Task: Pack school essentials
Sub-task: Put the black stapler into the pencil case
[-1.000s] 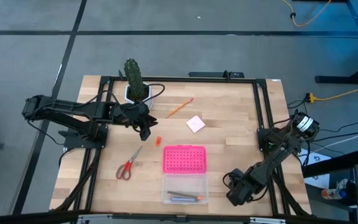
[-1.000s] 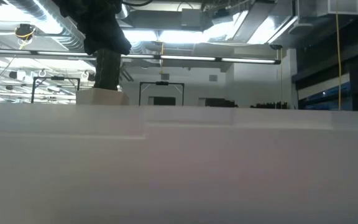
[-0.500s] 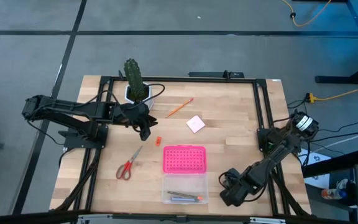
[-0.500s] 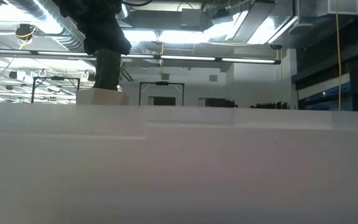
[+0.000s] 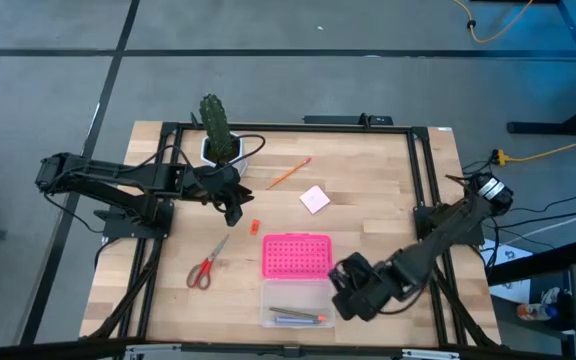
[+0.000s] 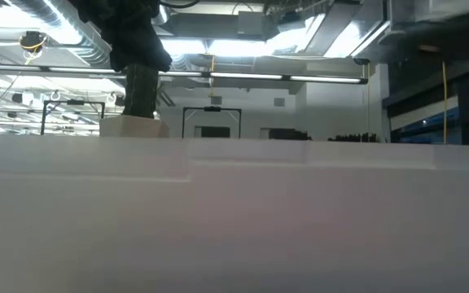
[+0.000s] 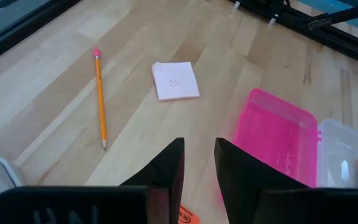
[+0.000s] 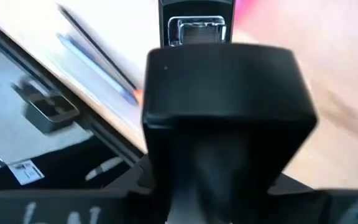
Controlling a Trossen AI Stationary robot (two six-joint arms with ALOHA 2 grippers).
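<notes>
My right gripper (image 5: pixel 350 288) hangs over the right end of the clear box (image 5: pixel 298 305), shut on a black oblong block (image 8: pixel 222 93) that fills the right wrist view. Two pens (image 5: pixel 298 317) lie in the box. Its pink dotted lid (image 5: pixel 296 256) lies flat behind it. Red-handled scissors (image 5: pixel 208 266), an orange pencil (image 7: pixel 100 99), a pink notepad (image 7: pixel 175 81) and a small red-orange piece (image 5: pixel 253 227) lie on the table. My left gripper (image 7: pixel 197 168) hovers by the red-orange piece, fingers slightly apart with nothing between them. My right gripper holds the black oblong block, which stands along the fingers and hides them in the wrist view. Its far end, with a metal fitting (image 8: pixel 194 28), points steeply down toward the table. The block is lifted clear of the table. Which sides the fingers are on cannot be told.
A green cactus (image 5: pixel 215 125) in a white pot stands at the far left, just behind my left arm. Black frame rails (image 5: pixel 423 180) run along the table's sides. A white surface (image 6: pixel 234 220) blocks most of the low view. Bare wood lies at the far right.
My right gripper has risen from the table's near right corner and gone toward the left edge, ending over the clear box's right end. It has tipped to point more steeply down.
</notes>
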